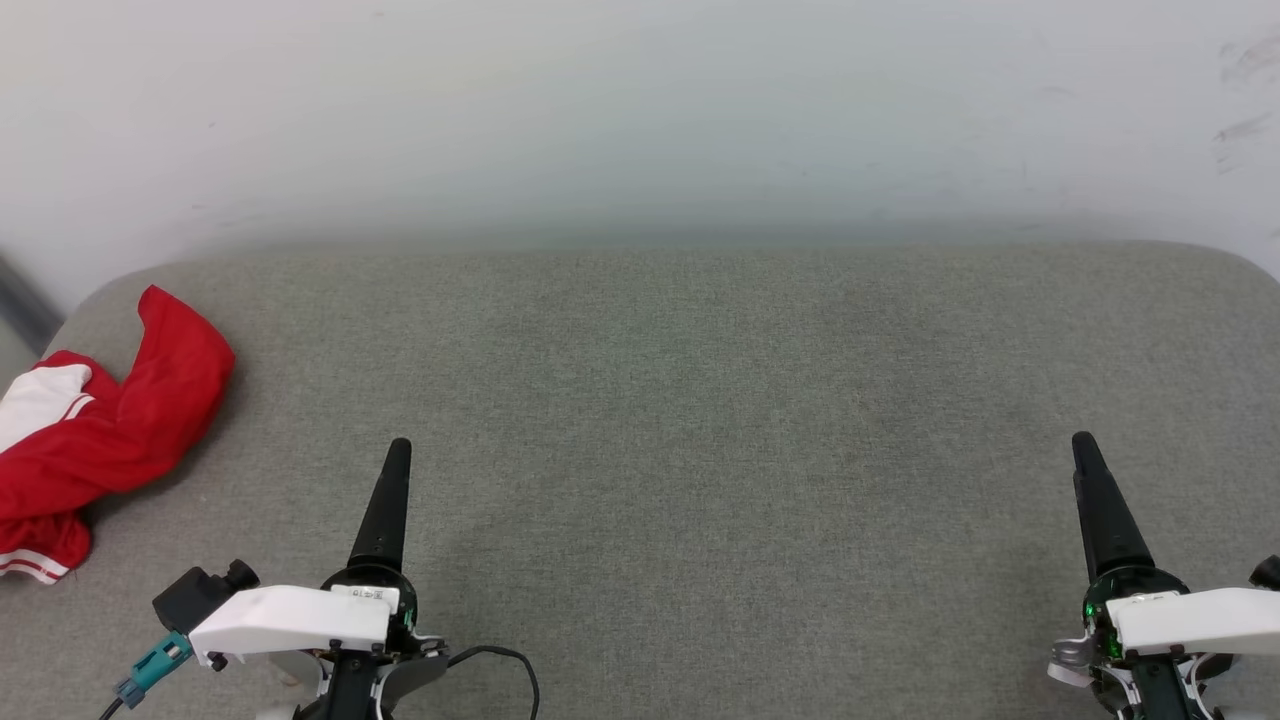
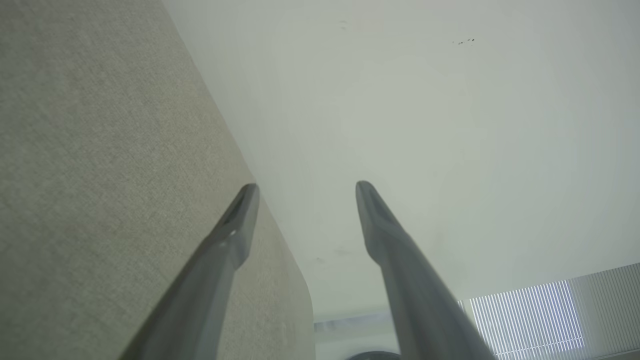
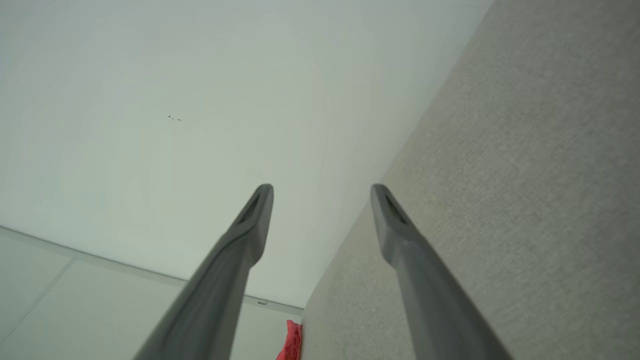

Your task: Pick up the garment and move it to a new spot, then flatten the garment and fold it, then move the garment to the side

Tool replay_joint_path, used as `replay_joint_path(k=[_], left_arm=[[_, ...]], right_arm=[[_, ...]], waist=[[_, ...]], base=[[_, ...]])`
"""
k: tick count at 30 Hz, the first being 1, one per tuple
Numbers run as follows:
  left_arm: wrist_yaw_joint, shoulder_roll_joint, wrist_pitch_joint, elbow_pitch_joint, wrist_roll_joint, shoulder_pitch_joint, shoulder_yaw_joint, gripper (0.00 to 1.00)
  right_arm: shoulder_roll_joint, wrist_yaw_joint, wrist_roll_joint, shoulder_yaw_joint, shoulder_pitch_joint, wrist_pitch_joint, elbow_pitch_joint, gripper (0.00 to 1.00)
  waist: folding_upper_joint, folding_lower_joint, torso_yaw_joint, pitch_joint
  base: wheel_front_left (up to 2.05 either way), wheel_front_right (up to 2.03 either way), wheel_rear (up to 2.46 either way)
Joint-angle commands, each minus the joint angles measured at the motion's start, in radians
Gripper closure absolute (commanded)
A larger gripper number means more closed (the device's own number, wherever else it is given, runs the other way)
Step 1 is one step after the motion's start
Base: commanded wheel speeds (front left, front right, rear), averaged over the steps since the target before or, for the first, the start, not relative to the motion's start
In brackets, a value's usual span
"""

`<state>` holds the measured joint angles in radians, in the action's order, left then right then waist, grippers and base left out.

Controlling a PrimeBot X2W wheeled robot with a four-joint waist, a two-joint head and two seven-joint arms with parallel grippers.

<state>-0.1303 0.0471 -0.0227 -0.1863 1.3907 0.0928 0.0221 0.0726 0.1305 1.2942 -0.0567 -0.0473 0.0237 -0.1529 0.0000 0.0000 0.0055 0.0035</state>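
The garment lies crumpled at the far left edge of the grey bench. It is red with a white sleeve and striped trim, and the head view's edge cuts part of it off. To its right and apart from it, the left gripper hovers over the bench, its fingers spread with nothing between them. At far right the right gripper is likewise spread and empty, pointing toward the white wall.

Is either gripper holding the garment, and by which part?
Nothing is held. The left gripper and right gripper stand open and empty; the garment lies crumpled on the grey surface, apart from both.
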Motion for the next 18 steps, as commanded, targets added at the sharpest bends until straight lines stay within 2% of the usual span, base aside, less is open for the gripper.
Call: replay_joint_path(k=[1, 11, 18], left_arm=[[0.000, 0.003, -0.011, 0.019, -0.033, 0.033, 0.005, 0.00], [0.000, 0.003, -0.047, 0.020, -0.218, 0.037, 0.030, 0.00], [0.000, 0.003, -0.070, 0.018, -0.361, 0.043, 0.049, 0.00]], right_arm=[[0.005, 0.000, -0.047, 0.002, -0.008, 0.011, 0.027, 0.00], [0.011, 0.000, -0.246, 0.018, 0.001, 0.046, 0.047, 0.00], [0.023, 0.000, -0.425, 0.028, 0.004, 0.068, 0.029, 0.00]], waist=[[0.0000, 0.0000, 0.001, 0.000], [0.0000, 0.0000, 0.004, -0.002], [0.0000, 0.0000, 0.008, -0.003]], base=[[0.00, 0.00, 0.00], [0.00, 0.00, 0.00], [0.00, 0.00, 0.00]])
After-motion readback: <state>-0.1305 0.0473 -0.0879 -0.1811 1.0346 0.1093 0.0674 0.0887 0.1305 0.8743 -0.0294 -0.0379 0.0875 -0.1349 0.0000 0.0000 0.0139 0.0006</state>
